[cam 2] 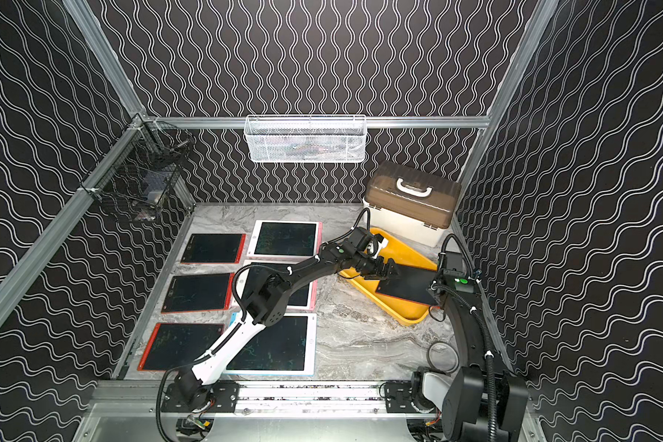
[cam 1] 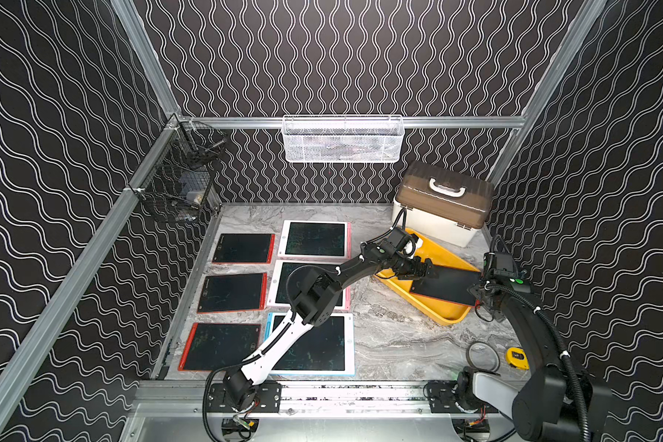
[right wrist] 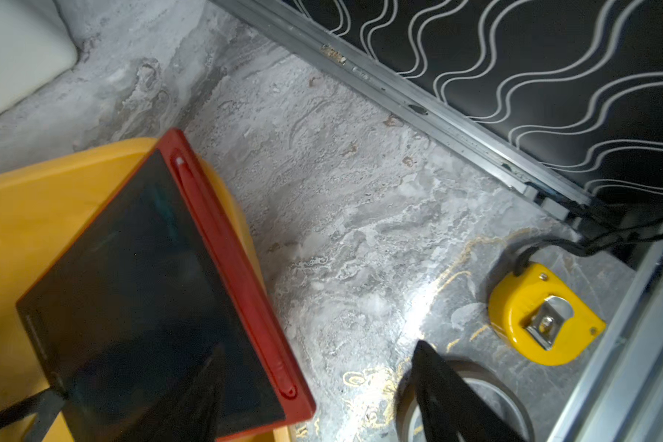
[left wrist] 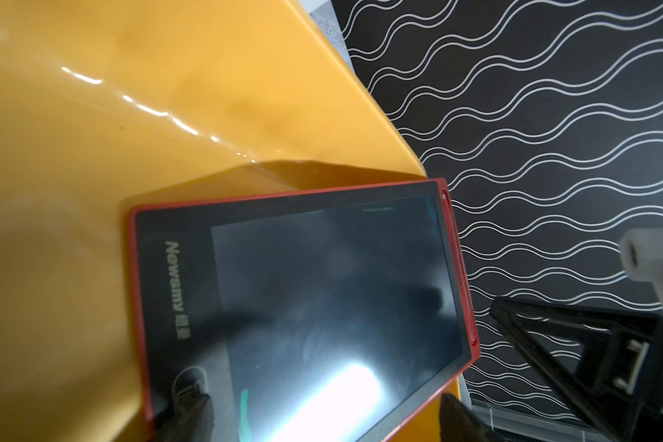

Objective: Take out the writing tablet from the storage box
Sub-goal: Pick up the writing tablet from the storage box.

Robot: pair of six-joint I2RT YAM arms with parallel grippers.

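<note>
The yellow storage box sits at the right of the table, in both top views. A red-framed writing tablet lies slanted in it, its right end propped over the rim. My left gripper is open at the tablet's left end. In the left wrist view the tablet lies between its spread fingertips. My right gripper is open at the tablet's right end. In the right wrist view one finger hangs over the screen and the other beside the red edge, gripping nothing.
Several other tablets lie in rows on the left half of the marble table. A cream case with brown lid stands behind the box. A tape roll and yellow tape measure lie front right. Wire baskets hang on the walls.
</note>
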